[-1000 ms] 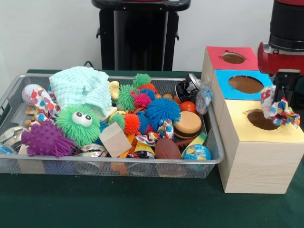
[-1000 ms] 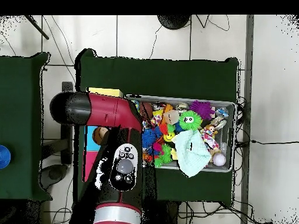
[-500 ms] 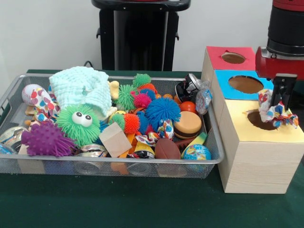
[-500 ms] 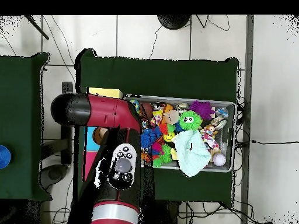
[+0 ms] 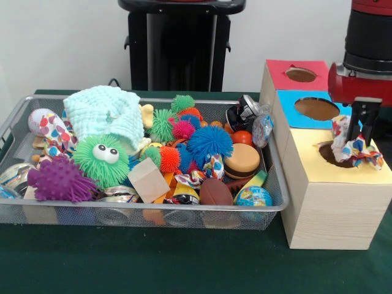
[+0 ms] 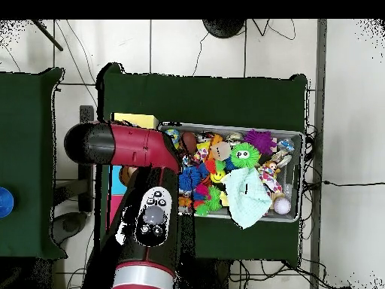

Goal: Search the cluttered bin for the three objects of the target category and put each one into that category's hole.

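Black gripper (image 5: 358,122) pinches a heart-patterned fabric scrunchie (image 5: 353,147) over the right edge of the hole in the yellow-topped wooden box (image 5: 334,196); the scrunchie's lower folds touch that hole's rim, right of the wire bin (image 5: 141,211).

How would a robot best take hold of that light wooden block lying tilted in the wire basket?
Judging by its pose, come from above and pinch the light wooden block across its two flat side faces. It lies tilted on top of the clutter, upper part exposed; the green googly-eyed ball sits beside it.
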Robot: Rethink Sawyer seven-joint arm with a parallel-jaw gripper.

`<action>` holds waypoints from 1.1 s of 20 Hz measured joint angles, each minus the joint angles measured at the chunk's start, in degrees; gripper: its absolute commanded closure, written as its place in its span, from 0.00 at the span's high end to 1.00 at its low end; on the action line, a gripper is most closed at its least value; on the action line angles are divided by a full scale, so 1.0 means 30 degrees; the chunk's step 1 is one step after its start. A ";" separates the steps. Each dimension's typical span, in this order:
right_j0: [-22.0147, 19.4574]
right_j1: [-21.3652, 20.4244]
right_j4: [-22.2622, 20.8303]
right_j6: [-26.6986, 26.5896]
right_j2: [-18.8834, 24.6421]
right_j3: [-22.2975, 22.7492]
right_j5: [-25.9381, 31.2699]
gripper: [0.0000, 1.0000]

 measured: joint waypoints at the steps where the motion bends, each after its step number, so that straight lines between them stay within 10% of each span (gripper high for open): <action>1: -0.0001 0.0028 0.0000 0.0000 -0.0037 0.0000 -0.0075 0.00; 22: -0.0031 0.0391 -0.1230 0.0000 -0.0769 -0.0006 -0.0742 0.00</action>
